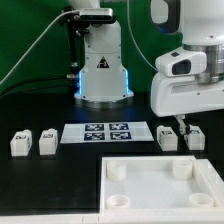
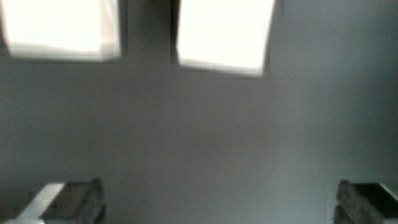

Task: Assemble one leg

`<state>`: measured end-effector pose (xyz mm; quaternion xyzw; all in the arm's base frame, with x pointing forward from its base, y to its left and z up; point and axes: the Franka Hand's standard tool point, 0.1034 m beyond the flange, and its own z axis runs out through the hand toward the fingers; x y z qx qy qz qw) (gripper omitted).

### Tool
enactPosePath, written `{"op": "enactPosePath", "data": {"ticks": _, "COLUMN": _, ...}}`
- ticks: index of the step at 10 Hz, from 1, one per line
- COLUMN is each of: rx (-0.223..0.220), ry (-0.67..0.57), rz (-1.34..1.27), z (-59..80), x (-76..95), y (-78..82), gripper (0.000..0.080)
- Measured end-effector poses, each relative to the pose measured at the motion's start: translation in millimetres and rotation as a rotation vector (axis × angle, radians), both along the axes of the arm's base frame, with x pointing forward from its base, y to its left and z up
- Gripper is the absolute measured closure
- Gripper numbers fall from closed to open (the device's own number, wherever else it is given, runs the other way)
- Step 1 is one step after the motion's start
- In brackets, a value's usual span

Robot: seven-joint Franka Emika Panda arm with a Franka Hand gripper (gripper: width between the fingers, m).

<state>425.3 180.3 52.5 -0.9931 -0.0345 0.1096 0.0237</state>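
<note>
Four small white legs with black-and-white tags stand on the black table. Two are at the exterior view's left (image 1: 19, 143) (image 1: 46, 142) and two at its right (image 1: 168, 138) (image 1: 197, 137). My gripper (image 1: 183, 125) hangs just above and in front of the right pair, roughly in line with the rightmost leg. In the wrist view the gripper (image 2: 217, 192) is open and empty. Its two dark fingers (image 2: 68, 200) stand wide apart with bare table between them. Two blurred white legs (image 2: 63, 28) (image 2: 226, 35) lie ahead of the fingers, apart from them.
The large white square tabletop panel (image 1: 160, 200) with round corner sockets lies at the front right. The marker board (image 1: 108, 132) lies between the two pairs of legs. The robot's base (image 1: 103, 70) stands behind it.
</note>
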Motion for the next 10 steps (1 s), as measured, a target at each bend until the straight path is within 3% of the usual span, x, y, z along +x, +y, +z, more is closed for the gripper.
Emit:
{"op": "enactPosePath", "data": {"ticks": 2, "rx": -0.03, "ry": 0.267, "rz": -0.034, "z": 0.3, "x": -6.2, "y": 8.4, "gripper": 0.0151}}
{"op": "enactPosePath", "data": {"ticks": 7, "rx": -0.063, "ry": 0.652, "rz": 0.029, "z": -8.8, "x": -16.8, "y": 6.7, "gripper": 0.0151}}
{"op": "enactPosePath", "data": {"ticks": 8, "rx": -0.057, "ry": 0.626, "rz": 0.025, "z": -13.5, "x": -11.8, "y": 8.7, "gripper": 0.0151}}
{"op": "enactPosePath", "data": {"ticks": 10, "rx": -0.076, "ry": 0.638, "rz": 0.01, "z": -25.6, "x": -27.6, "y": 8.5, "gripper": 0.0151}}
